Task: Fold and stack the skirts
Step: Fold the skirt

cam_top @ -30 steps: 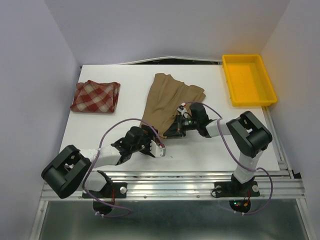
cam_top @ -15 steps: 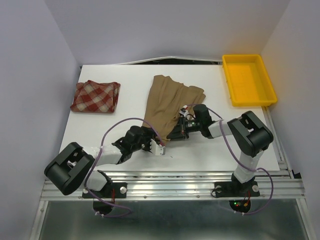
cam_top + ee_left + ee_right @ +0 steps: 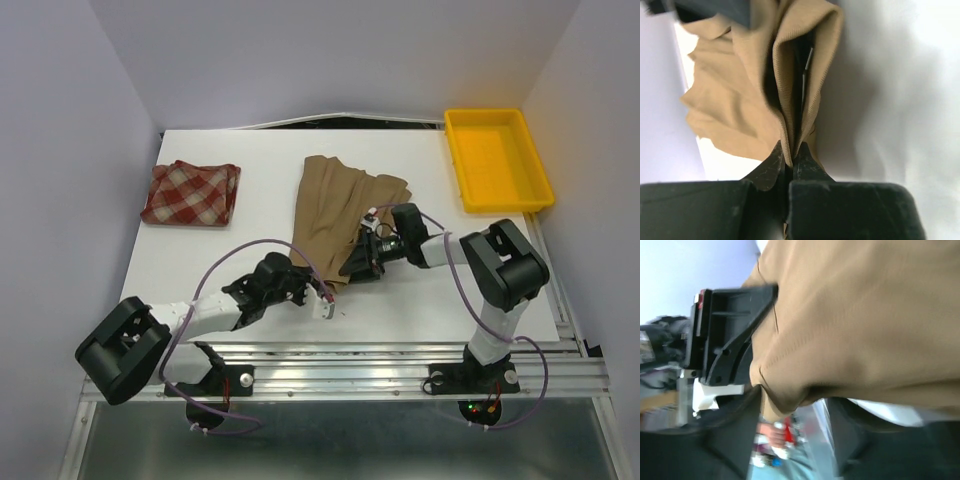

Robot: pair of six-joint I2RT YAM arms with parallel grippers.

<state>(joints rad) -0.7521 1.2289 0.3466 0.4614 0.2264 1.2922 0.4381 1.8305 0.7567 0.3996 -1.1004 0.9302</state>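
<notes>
Pinching a doubled fold at the near hem of the tan skirt (image 3: 335,205), which lies mid-table, the left gripper (image 3: 790,159) is pressed together on the cloth, probably to carry that edge over for a fold. The right gripper (image 3: 358,258) meets the same hem just to the right, but it is opening, not clamped. The plaid skirt (image 3: 190,193) lies folded at the far left, a likely base for the stack.

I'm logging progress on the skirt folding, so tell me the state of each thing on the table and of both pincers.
plaid skirt: folded, lying flat, untouched.
tan skirt: spread out, not yet folded, near edge pinched up.
tray: empty.
left pincer: shut on the tan skirt's edge.
right pincer: opening at a fold of the tan skirt.
</notes>
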